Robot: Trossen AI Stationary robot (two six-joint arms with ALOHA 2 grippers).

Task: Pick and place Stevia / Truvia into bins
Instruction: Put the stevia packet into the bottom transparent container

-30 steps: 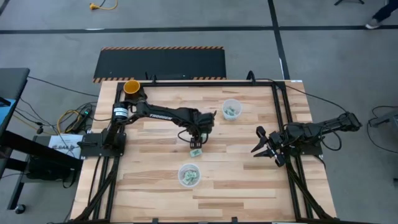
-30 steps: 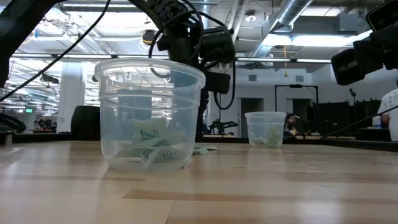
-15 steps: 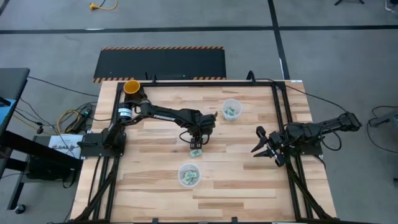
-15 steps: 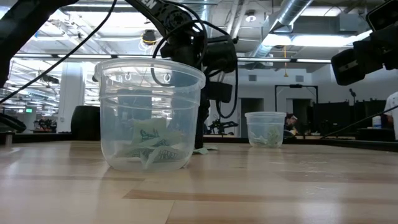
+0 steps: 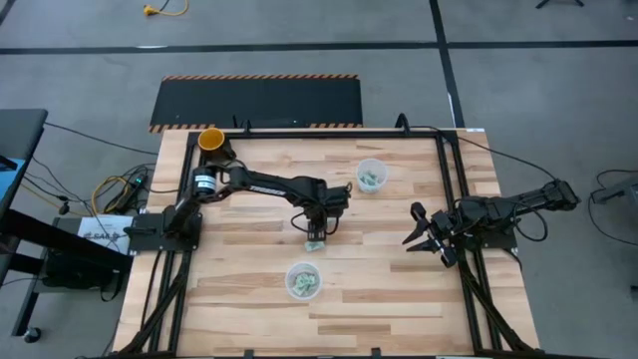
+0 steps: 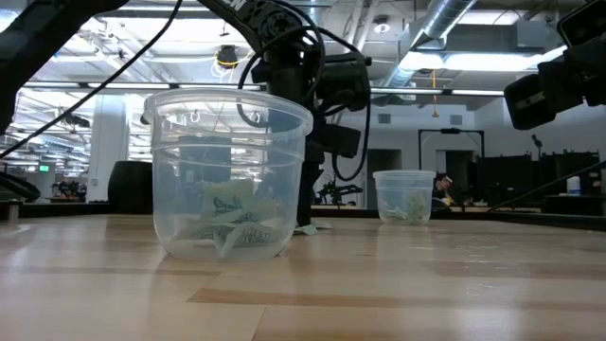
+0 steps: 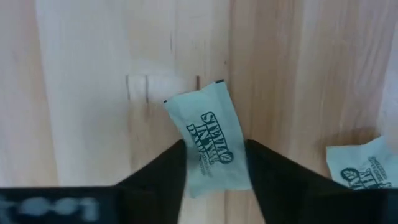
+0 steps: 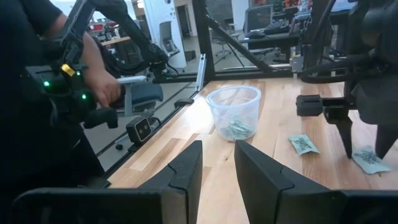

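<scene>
A green-and-white Stevia packet (image 7: pixel 208 140) lies flat on the table near its middle (image 5: pixel 315 242). My left gripper (image 7: pixel 214 145) is open and points down over it (image 5: pixel 318 227), one finger on each long side. A second loose packet (image 7: pixel 364 167) lies close by, and both show in the right wrist view (image 8: pixel 303 144) (image 8: pixel 370 160). The near clear cup (image 5: pixel 303 280) and the far clear cup (image 5: pixel 372 176) each hold packets. My right gripper (image 5: pixel 424 231) is open and waits by the table's right edge. My left gripper comes from above with its fingers (image 7: pixel 171 168) beside the packet's long edges (image 7: pixel 186 168), near one short end. The packet lies flat on the wood. Whether the fingers touch it, I cannot tell.
An orange-yellow cup (image 5: pixel 210 139) stands at the table's far left corner. The near clear cup fills the front of the low view (image 6: pixel 232 175), and the far one (image 6: pixel 409 194) shows behind it. A person (image 8: pixel 68 81) stands beyond the table in the right wrist view.
My left gripper has come down toward the packet on the table, and has partly closed. The packets and cups have not moved.
</scene>
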